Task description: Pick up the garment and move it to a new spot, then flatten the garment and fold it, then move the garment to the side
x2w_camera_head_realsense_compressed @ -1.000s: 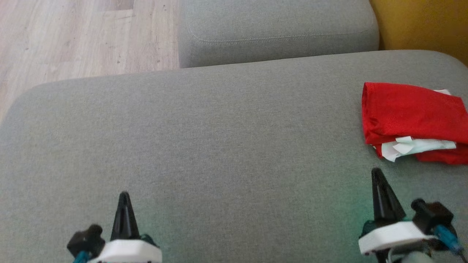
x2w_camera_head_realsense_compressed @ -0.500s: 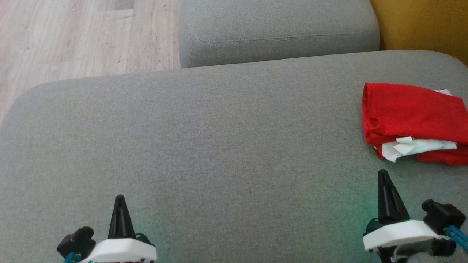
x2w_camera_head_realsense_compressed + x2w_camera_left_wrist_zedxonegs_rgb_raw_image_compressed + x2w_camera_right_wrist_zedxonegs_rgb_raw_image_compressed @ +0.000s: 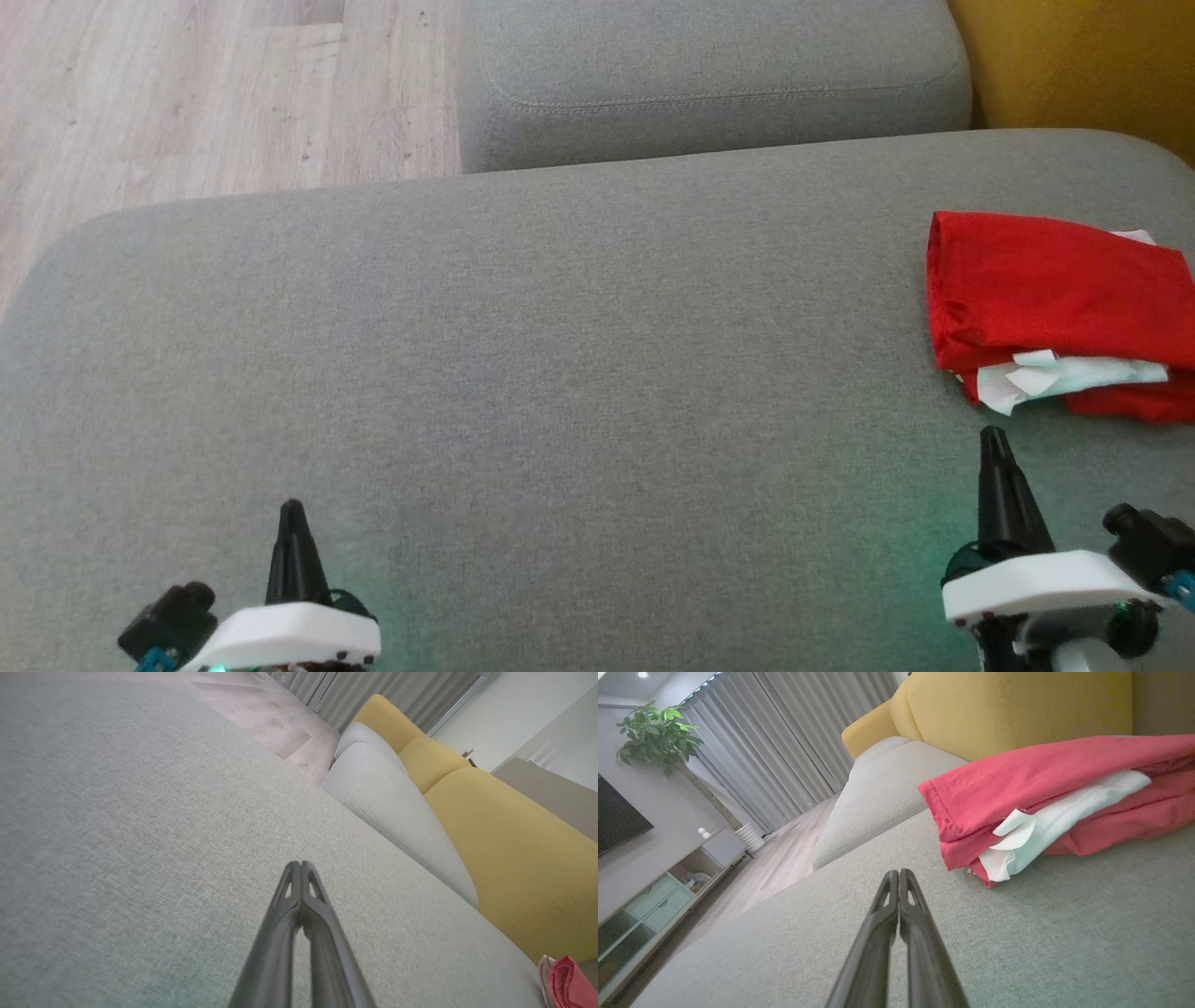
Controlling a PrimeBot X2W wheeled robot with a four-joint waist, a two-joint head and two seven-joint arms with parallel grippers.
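Grip state: left gripper (image 3: 291, 518) clenched, empty, over bare grey cushion (image 3: 560, 373). Right gripper (image 3: 995, 453) clenched, empty, tips near folded red garment (image 3: 1036, 280), not touching. Garment lies at cushion's right edge, white fabric showing between its layers. Yellow backrest (image 3: 1074, 56) behind; wood floor (image 3: 187, 93) far left.

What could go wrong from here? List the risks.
1. The right gripper, shut, points toward the garment close ahead; any forward move could snag and drag it.
2. A white layer pokes out of the fold, so a nudge may loosen it.
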